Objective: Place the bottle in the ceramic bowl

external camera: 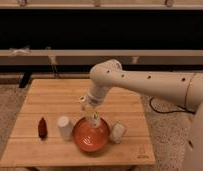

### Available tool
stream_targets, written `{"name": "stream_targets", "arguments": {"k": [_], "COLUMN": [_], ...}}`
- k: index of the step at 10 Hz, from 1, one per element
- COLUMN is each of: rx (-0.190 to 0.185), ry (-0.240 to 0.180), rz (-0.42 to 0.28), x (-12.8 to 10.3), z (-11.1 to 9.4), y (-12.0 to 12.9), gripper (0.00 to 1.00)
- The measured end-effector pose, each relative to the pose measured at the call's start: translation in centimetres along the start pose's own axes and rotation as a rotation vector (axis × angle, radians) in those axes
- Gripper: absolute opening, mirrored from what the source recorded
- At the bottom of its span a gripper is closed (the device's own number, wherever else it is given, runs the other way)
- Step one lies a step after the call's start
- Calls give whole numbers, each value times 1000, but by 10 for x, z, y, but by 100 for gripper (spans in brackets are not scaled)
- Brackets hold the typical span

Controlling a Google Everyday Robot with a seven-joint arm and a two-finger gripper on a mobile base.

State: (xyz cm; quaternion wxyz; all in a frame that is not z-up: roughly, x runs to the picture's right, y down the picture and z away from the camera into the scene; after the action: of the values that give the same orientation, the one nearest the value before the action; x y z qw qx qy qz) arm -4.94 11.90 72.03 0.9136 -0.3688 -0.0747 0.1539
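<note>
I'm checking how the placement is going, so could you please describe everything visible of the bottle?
The bottle is small, slim and pale whitish-clear, plastic by its look. It hangs tilted in the shut gripper, its lower end over the back rim of the orange-red ceramic bowl. Whether it touches the bowl cannot be told. Its upper part is hidden by the gripper.

place: lab | cues: wooden table [40, 97], gripper [92, 114] above, dark shelving [95, 30]

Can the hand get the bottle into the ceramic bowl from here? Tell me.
Probably yes. The hand, shut on the bottle, hangs over the ceramic bowl's back rim, and nothing lies between them.
</note>
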Motion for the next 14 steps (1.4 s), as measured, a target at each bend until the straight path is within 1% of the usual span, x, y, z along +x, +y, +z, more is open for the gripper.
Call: {"name": "stream_targets", "arguments": {"k": [1, 2, 3, 4, 5, 6, 7, 8, 9, 10, 11, 14], "rx": [6, 10, 23, 33, 41, 40, 43, 37, 28, 27, 22, 17], "ry": [63, 102, 125, 159, 192, 208, 241, 252, 271, 287, 301, 323], "rz": [0, -7, -10, -12, -29, -31, -38, -44, -50, -52, -58, -74], "x": [5, 6, 8, 12, 6, 6, 8, 6, 6, 8, 9, 7], "z": [5, 7, 8, 9, 14, 16, 22, 29, 38, 42, 46, 50], "y": [5, 10, 11, 13, 16, 18, 17, 19, 20, 19, 20, 23], "gripper": [0, 0, 4, 12, 24, 32, 44, 53, 64, 71, 74, 74]}}
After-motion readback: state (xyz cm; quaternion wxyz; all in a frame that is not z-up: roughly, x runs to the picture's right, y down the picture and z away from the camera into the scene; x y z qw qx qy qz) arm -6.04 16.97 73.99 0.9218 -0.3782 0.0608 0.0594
